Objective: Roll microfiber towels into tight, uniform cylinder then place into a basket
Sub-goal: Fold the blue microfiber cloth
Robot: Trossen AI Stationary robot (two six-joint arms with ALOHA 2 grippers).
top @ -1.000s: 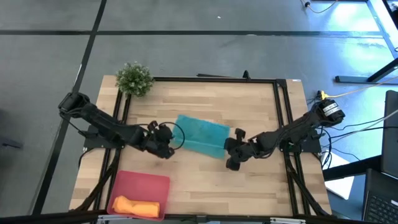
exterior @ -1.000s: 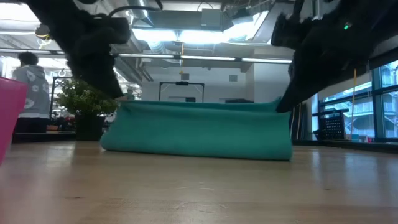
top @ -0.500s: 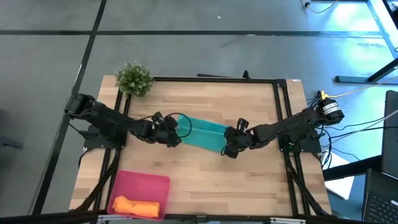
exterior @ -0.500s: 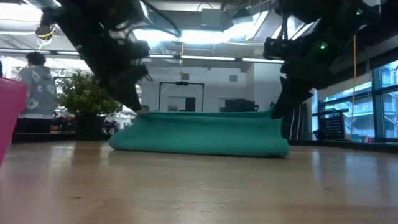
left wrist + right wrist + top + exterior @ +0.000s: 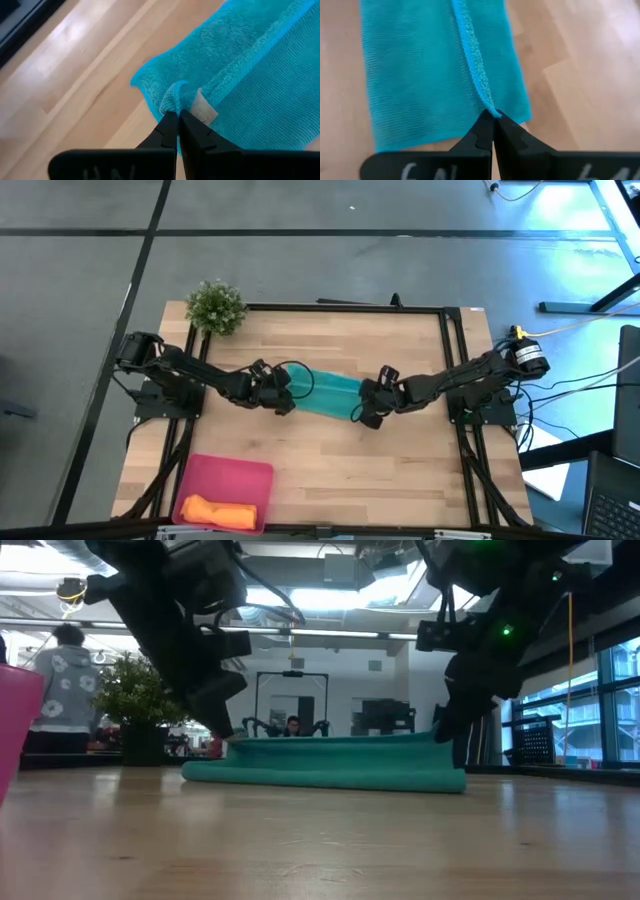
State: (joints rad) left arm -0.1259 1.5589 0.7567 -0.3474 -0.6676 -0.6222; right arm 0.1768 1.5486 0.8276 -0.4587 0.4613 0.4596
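Overhead: teal towel (image 5: 327,392) folded into a narrow band mid-tabletop (image 5: 400,340), pinched at one end by the left hand (image 5: 283,397) and at the other by the right hand (image 5: 362,408), both clamped on its edge. Pink-red basket (image 5: 230,478) at the near left corner, well apart from the band, with the orange towel (image 5: 215,511) lying rolled inside. Small potted plant (image 5: 216,306) at the far left corner. Table height: teal towel (image 5: 330,762) flat and low across the wood, upper layer lifted slightly at each end under the two dark hands, the left one (image 5: 222,724) and the right one (image 5: 442,730) meeting the cloth at its ends; basket wall (image 5: 14,730) at the edge of the frame, plant (image 5: 135,700) behind, a person in a grey top (image 5: 64,690) in the room beyond. Left wrist: fingers (image 5: 167,131) pressed together on a bunched corner of the teal towel (image 5: 250,75), beside a pale label (image 5: 202,108). Right wrist: fingers (image 5: 482,131) shut on the hemmed edge of the teal towel (image 5: 415,70), hem running straight away along the fold.
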